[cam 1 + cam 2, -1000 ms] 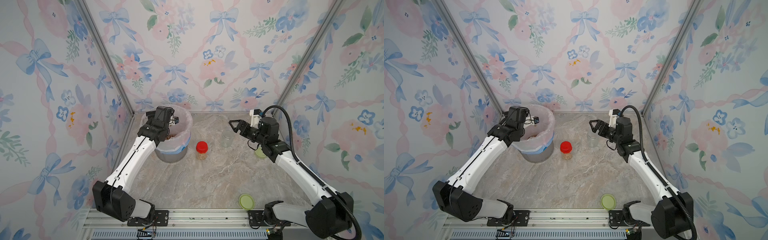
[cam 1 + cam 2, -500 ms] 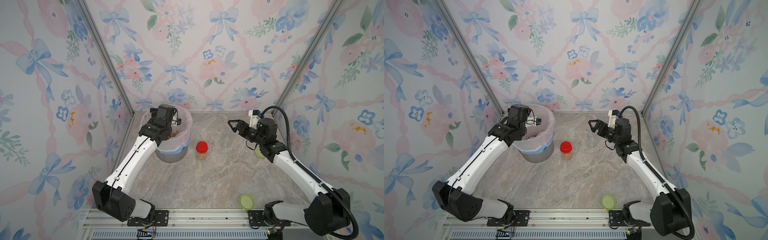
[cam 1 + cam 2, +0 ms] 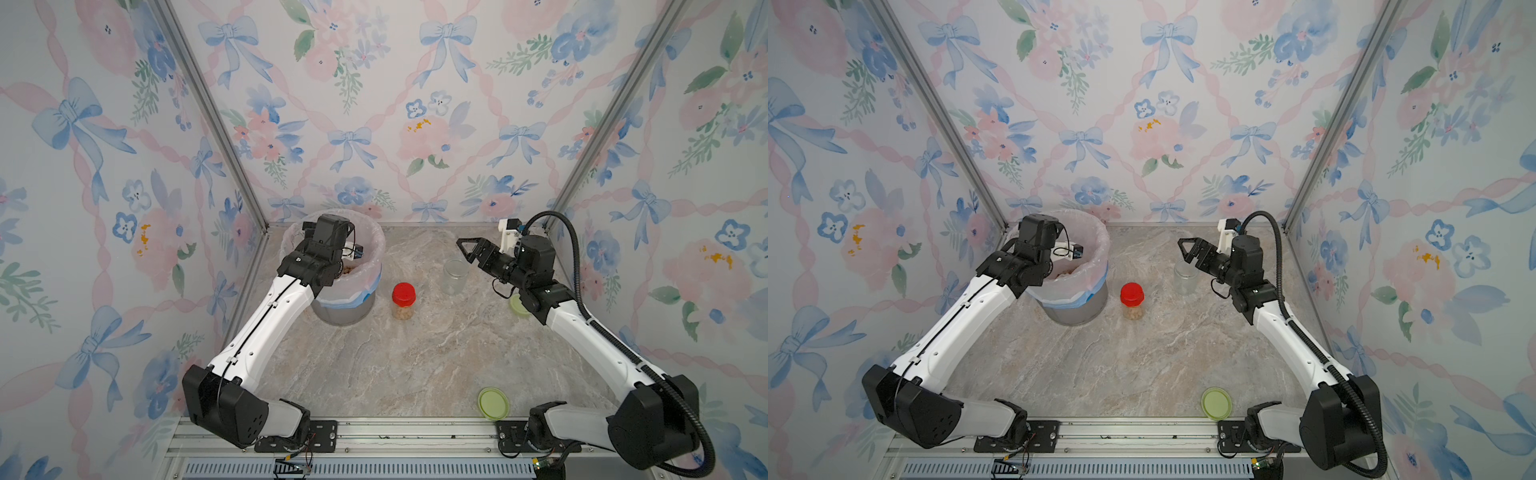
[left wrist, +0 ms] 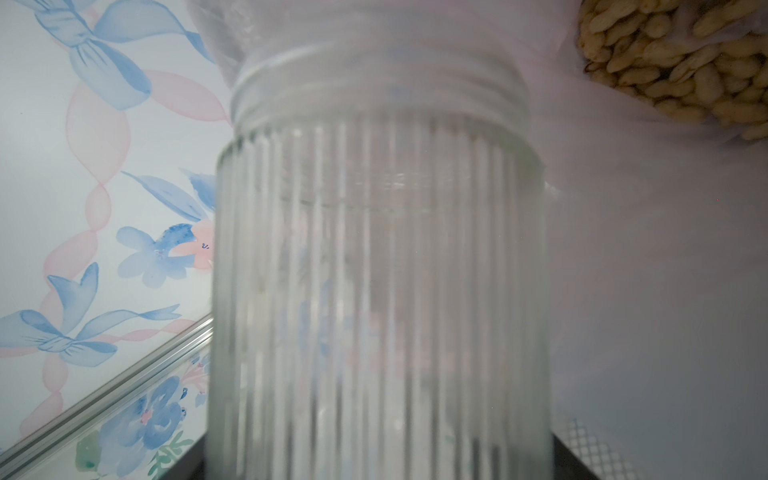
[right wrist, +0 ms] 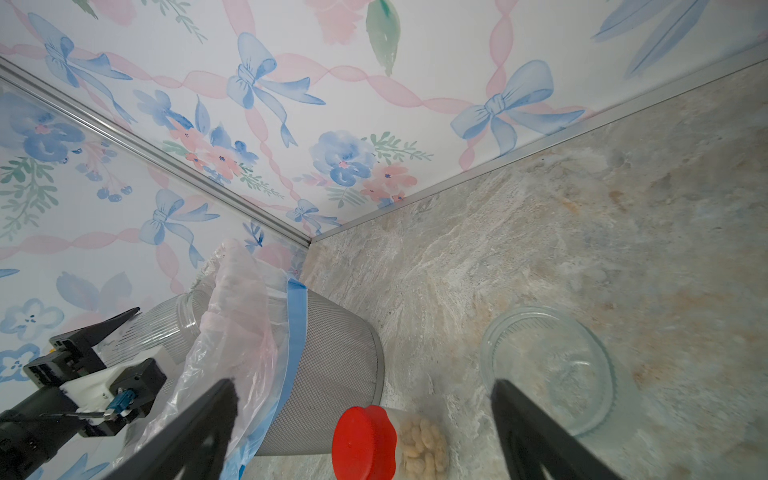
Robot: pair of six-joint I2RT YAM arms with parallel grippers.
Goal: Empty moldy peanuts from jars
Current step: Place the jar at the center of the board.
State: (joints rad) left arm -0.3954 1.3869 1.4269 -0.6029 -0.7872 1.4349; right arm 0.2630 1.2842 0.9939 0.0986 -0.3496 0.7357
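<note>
Left fingers (image 5: 99,330) pinch a ribbed clear glass jar (image 4: 374,270), mouth inside the bag-lined grey mesh bin (image 5: 332,353) where tan moldy peanuts (image 4: 665,62) lie; right fingers (image 5: 199,424) spread, empty. Best lift it out of the bin, as it's already empty.

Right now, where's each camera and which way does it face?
Top views: high in front, looking down at table, bin; left arm, right arm show.
Left wrist: over the bin, facing held ribbed jar, peanuts; hardly any arm shows.
Right wrist: by the empty jar, facing bin, red-lidded jar; open end effector shows.
Shared: ribbed jar, in both wrist views.
</note>
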